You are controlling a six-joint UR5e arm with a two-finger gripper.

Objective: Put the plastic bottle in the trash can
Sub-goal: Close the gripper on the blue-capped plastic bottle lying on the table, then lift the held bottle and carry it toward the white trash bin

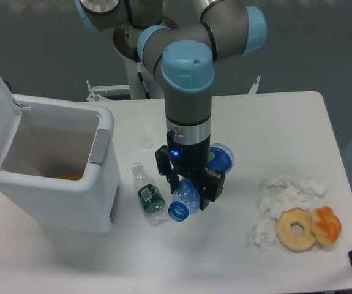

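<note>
Leftmost, the trash can (71, 177) stands with its lid up, and the small green-labelled bottle (148, 197) lies just left of the plastic bottle (185, 199), so a sideways carry could knock it. Centrally, the gripper (190, 187) straddles the plastic bottle's body above the table, jaws seemingly closed on it. Being smooth and round, it may slip or swing while lifted.
</note>
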